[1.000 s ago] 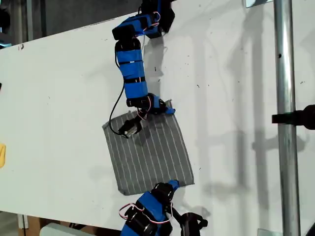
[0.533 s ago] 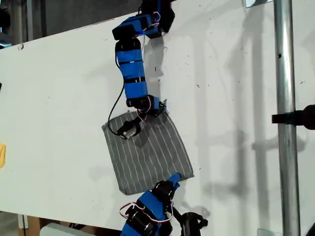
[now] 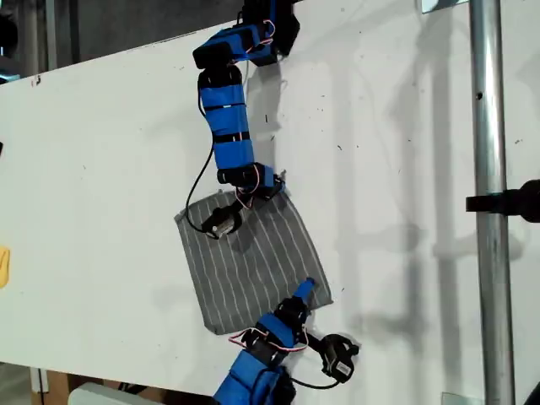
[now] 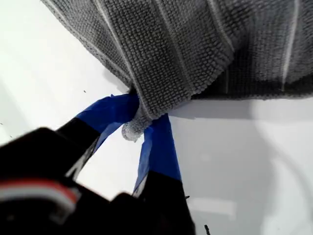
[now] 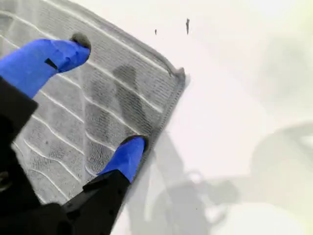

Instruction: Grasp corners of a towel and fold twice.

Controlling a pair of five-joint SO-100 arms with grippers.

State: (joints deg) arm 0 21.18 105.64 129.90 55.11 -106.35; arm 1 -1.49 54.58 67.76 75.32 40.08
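The grey towel (image 3: 249, 261) with thin white stripes lies mostly flat on the white table (image 3: 110, 169). At its upper right corner in the exterior view, my first gripper (image 3: 272, 183) is shut on the corner. In the first wrist view the blue jaws (image 4: 142, 115) pinch that corner and the towel (image 4: 195, 44) is lifted a little, casting a shadow. My second gripper (image 3: 302, 295) is open over the towel's lower right corner in the exterior view. Its fingers (image 5: 128, 157) rest on the towel (image 5: 73, 122), with the corner (image 5: 178, 76) just beyond the second gripper (image 5: 98, 103).
A metal pole (image 3: 489, 202) with a black clamp (image 3: 510, 202) stands at the exterior view's right. A yellow object (image 3: 2, 266) shows at that view's left edge. The table's near edge runs just below the second arm (image 3: 253, 380).
My second gripper has moved forward onto the towel's lower right corner. The upper right corner, sticking out a second ago, is now drawn in under my first gripper.
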